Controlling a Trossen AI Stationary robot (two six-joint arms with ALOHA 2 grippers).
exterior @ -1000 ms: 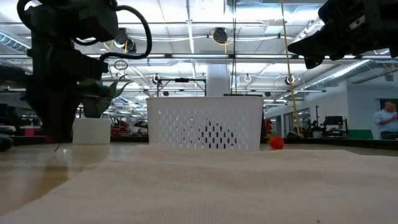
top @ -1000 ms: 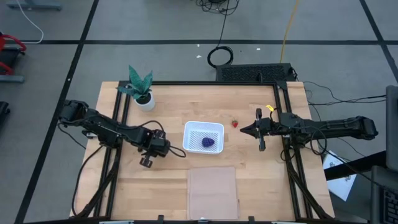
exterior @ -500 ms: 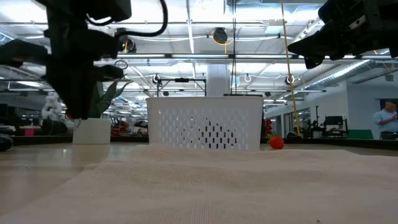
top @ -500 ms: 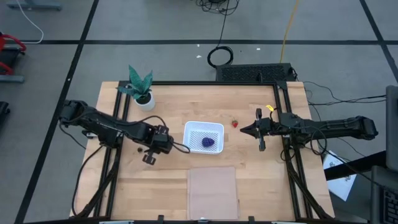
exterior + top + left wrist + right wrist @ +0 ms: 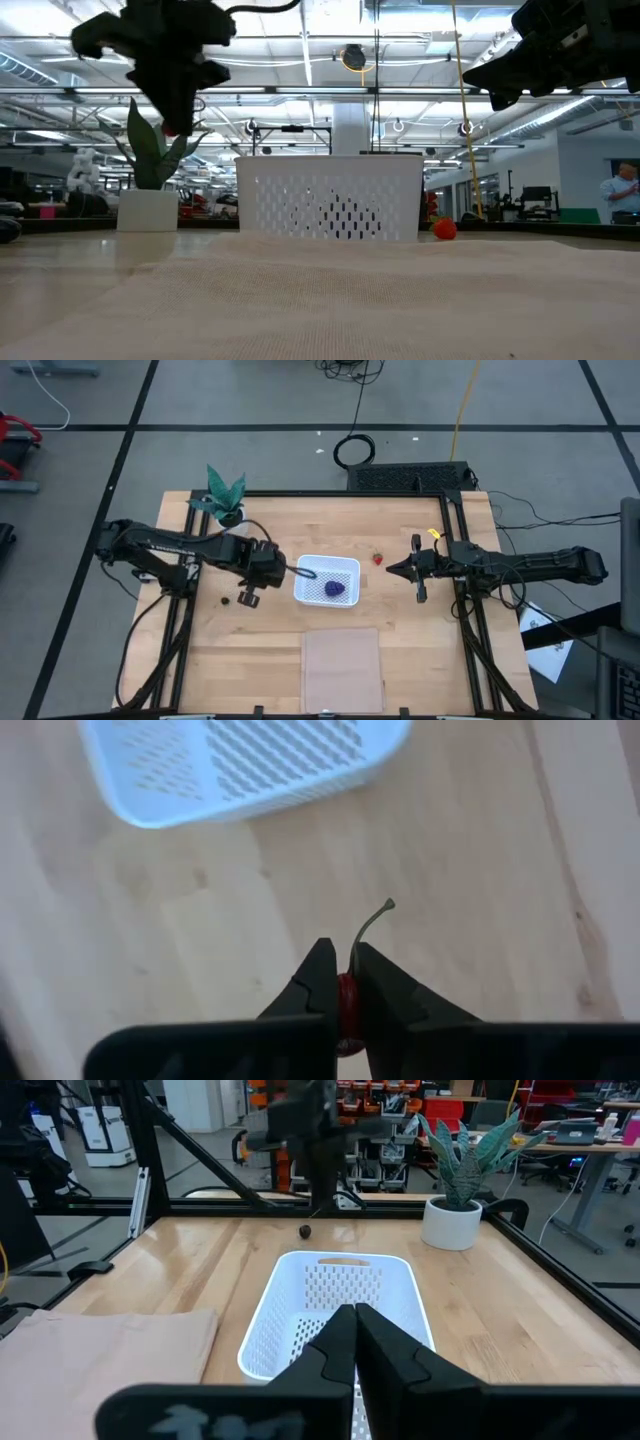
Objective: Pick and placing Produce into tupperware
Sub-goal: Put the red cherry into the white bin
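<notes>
The tupperware is a white perforated container (image 5: 301, 586) (image 5: 330, 195) (image 5: 240, 760) (image 5: 300, 1265) at mid-table. A purple lumpy cluster (image 5: 334, 588) lies inside it. A small red fruit (image 5: 378, 558) (image 5: 445, 229) rests on the wood to its right, and a small dark berry (image 5: 226, 600) (image 5: 305, 1231) to its left. My left gripper (image 5: 247, 598) (image 5: 178, 125) (image 5: 343, 955) hangs above the table just left of the container, shut on a small red fruit with a thin stem. My right gripper (image 5: 415, 570) (image 5: 352, 1312) is shut and waits in the air right of the container. My left gripper pinches the small red fruit's round body (image 5: 347, 1005) between its two fingers, coming from above and pointing down. The thin stem (image 5: 372, 925) sticks out past the fingertips. The fruit is lifted clear of the table (image 5: 172, 130).
A green potted plant (image 5: 225, 500) (image 5: 150, 195) (image 5: 455, 1180) stands at the far left corner. A flat pinkish-beige cloth (image 5: 342, 665) (image 5: 100, 1340) lies near the front edge, below the container. A black frame borders the table. A person (image 5: 622, 190) stands far off in the room.
My left gripper has risen from the table top and moved toward the far edge and right, toward the container, carrying the red fruit clear of the wood. The dark berry now shows on the table where the gripper was.
</notes>
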